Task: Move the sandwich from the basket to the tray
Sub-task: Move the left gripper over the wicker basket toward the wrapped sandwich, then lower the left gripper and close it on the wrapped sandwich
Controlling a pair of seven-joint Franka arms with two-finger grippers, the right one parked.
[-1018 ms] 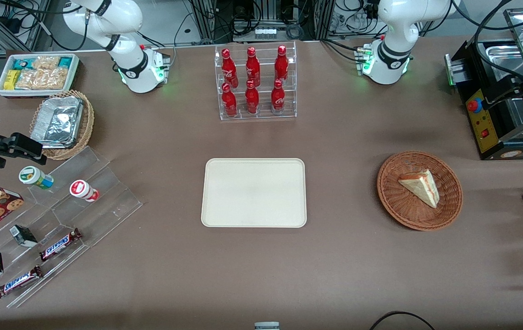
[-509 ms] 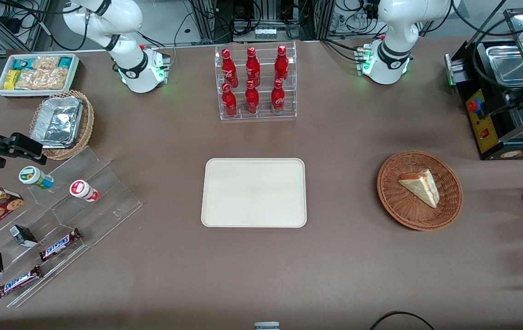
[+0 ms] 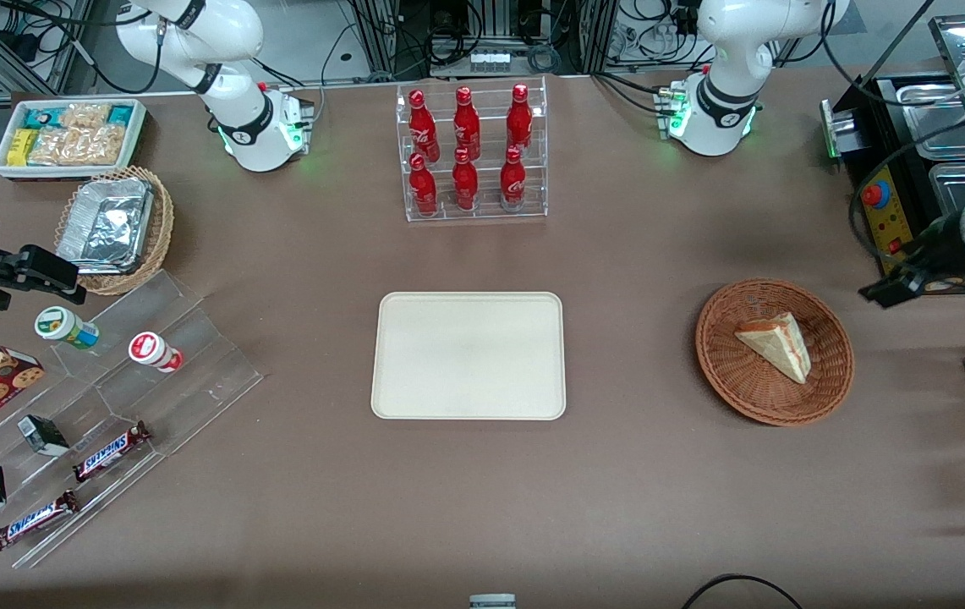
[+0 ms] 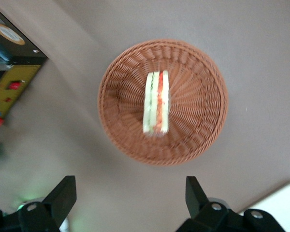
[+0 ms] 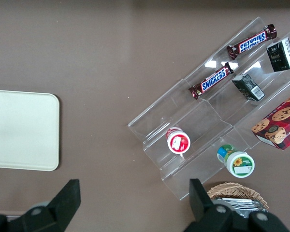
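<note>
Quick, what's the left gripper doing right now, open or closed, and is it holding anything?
Left gripper: open and holding nothing, above the table beside the basket; the sandwich lies in the basket.

A wide bench [image 3: 634, 507] covered in matte brown material fills the scene and is lit evenly from above, with soft shadows cast on it. Along its edge farthest from the front camera, metal framing [image 3: 482, 34] and bundles of black cables [image 3: 381, 42] are seen over a pale grey floor [image 3: 296, 38]. A black machine [image 3: 896, 211] with a yellow panel and steel pans is set at the working arm's end of the bench. A black cable [image 3: 740, 588] is looped at the nearest edge.
</note>
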